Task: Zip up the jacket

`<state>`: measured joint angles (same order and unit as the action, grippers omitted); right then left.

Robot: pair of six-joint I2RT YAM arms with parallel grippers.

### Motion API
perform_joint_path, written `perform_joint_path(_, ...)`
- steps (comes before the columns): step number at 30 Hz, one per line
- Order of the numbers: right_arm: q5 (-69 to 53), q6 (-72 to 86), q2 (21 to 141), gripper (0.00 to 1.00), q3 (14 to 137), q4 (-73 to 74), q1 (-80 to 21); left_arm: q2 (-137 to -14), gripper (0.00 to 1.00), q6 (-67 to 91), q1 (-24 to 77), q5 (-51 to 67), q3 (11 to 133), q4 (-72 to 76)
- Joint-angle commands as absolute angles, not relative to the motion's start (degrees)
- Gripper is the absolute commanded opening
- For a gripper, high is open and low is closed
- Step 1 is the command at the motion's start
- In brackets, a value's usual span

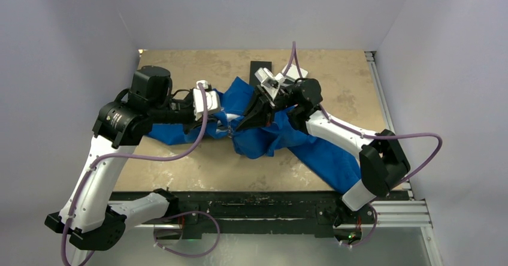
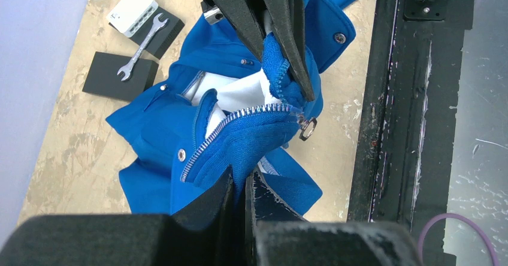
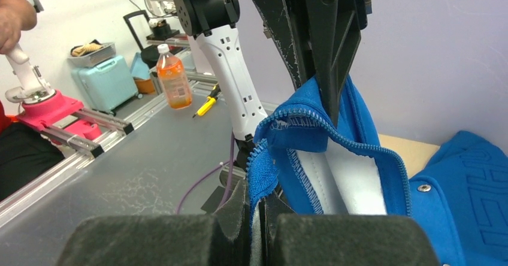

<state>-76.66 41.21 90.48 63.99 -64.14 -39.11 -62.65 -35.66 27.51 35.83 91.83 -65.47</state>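
The royal-blue jacket lies crumpled at mid-table, its front raised between both arms. My left gripper is shut on a blue fold of the jacket just below the silvery zipper teeth. A metal zipper pull hangs at the end of that row. My right gripper is shut on the opposite zipper edge of the jacket, white lining showing beside it. From above, the left gripper and right gripper meet over the fabric.
Behind the jacket stand black blocks carrying a wrench and a white box. A black rail runs along the near table edge. Off the table are an orange bottle, a teal case and a person's hand.
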Motion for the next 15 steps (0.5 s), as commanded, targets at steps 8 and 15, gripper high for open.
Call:
perform_joint_path(8, -76.67, 49.05, 88.39, 0.0, 64.71, -77.05, -39.43, -61.11, 0.0, -37.1, 27.33, 36.41, 91.68, -64.33)
perform_joint_path(15, -76.99, 50.27, 89.04, 0.0, 65.1, -78.24, -39.81, -60.95, 0.0, -36.93, 27.33, 36.56, 91.62, -64.18)
